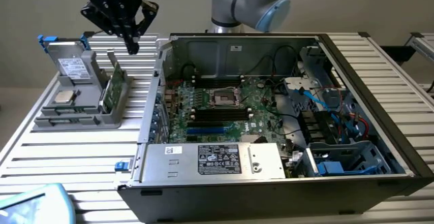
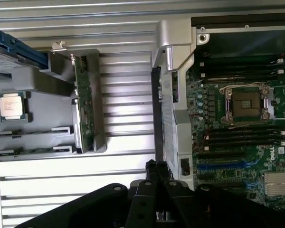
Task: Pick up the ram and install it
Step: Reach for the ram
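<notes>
**Now, an empty claw hangs near the ram**

The claw (image 1: 133, 45) has its fingers pinched together with nothing between them. It hovers above the slatted table (image 1: 68, 153), clear of everything. The ram (image 1: 113, 84) stands on its long edge in a grey holder (image 1: 74, 118), along the holder's front. A silver processor chip (image 1: 65, 97) lies in the same holder.

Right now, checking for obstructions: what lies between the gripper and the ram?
Nothing: in the exterior view, the stretch from the gripper down to the ram, standing in its grey holder, is bare.
</notes>
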Motion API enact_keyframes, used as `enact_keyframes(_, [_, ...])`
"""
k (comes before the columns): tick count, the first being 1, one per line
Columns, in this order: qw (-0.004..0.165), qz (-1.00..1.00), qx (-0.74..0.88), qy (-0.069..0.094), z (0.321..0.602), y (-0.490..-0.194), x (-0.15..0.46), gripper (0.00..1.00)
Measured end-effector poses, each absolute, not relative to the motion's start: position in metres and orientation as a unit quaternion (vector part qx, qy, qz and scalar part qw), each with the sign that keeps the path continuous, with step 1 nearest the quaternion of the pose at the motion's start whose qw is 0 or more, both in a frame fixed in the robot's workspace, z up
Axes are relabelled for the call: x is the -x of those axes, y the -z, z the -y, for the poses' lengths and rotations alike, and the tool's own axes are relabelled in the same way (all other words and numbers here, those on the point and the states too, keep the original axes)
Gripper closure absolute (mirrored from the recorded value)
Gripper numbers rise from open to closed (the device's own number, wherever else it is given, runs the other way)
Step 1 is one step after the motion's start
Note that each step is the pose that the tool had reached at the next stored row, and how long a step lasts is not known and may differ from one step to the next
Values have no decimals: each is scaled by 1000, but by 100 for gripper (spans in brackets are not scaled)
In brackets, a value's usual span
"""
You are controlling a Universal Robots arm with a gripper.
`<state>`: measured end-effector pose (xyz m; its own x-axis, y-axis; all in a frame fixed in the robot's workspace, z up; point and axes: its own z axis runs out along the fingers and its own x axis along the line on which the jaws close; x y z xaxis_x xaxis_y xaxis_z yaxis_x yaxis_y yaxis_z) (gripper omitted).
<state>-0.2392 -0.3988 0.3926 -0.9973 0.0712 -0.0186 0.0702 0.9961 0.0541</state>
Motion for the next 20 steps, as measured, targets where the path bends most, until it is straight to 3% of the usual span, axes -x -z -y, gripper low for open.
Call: enact_keyframes(20, [10, -999, -35, -28, 400, -393, 330, 89])
